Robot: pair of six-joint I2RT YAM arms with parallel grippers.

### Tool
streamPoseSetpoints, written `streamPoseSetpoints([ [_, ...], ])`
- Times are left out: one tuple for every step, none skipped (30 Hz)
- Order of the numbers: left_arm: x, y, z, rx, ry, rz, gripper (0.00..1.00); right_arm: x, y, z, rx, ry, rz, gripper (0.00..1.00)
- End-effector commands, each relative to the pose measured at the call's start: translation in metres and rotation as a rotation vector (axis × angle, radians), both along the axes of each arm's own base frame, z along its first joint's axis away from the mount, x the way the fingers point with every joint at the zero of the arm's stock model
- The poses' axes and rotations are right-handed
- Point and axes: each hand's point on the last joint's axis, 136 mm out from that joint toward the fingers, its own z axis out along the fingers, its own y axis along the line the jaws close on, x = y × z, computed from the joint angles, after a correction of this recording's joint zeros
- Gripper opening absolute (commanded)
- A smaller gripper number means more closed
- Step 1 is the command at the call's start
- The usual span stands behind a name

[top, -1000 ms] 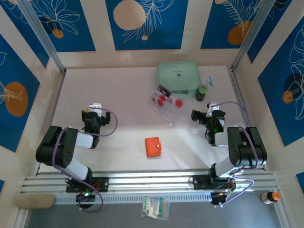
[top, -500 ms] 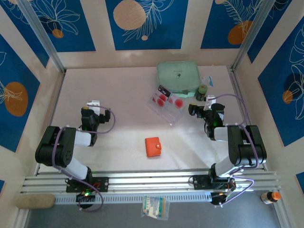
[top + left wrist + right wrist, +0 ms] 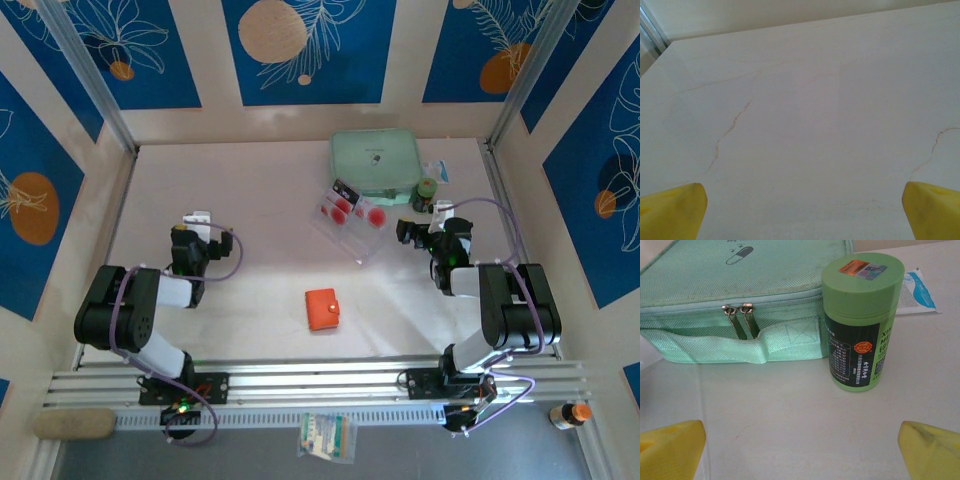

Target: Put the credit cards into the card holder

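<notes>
The orange-red card holder (image 3: 322, 309) lies closed on the table between the two arms, near the front. Several credit cards (image 3: 345, 208) with red dots lie in a clear plastic tray (image 3: 352, 240) at the back centre. My left gripper (image 3: 194, 222) rests at the left, far from both, open over bare tabletop with its yellow fingertips (image 3: 672, 210) wide apart. My right gripper (image 3: 418, 228) sits just right of the tray, open, its yellow fingertips (image 3: 670, 447) spread and nothing between them.
A mint-green zip case (image 3: 375, 166) (image 3: 735, 295) stands behind the tray. A green-lidded bottle (image 3: 426, 194) (image 3: 862, 320) stands right beside it, straight ahead of my right gripper. A small blue-and-white packet (image 3: 917, 290) lies behind the bottle.
Over the last second my right gripper moved up toward the bottle and tray, and my left gripper edged slightly away from the base. Since half a second ago nothing has moved.
</notes>
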Motion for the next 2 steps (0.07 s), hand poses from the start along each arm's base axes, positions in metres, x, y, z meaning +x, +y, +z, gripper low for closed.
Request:
streamPoseSetpoints([
  [0.0015,-0.0021,0.0055,-0.012,-0.022,-0.015,1.0,-0.0004,0.0032,0.0016,-0.013,-0.011,0.024,0.99],
  [0.0015,-0.0017,0.0053,-0.012,-0.022,-0.014,1.0,-0.0012,0.0032,0.0021,-0.016,-0.014,0.024,0.99],
])
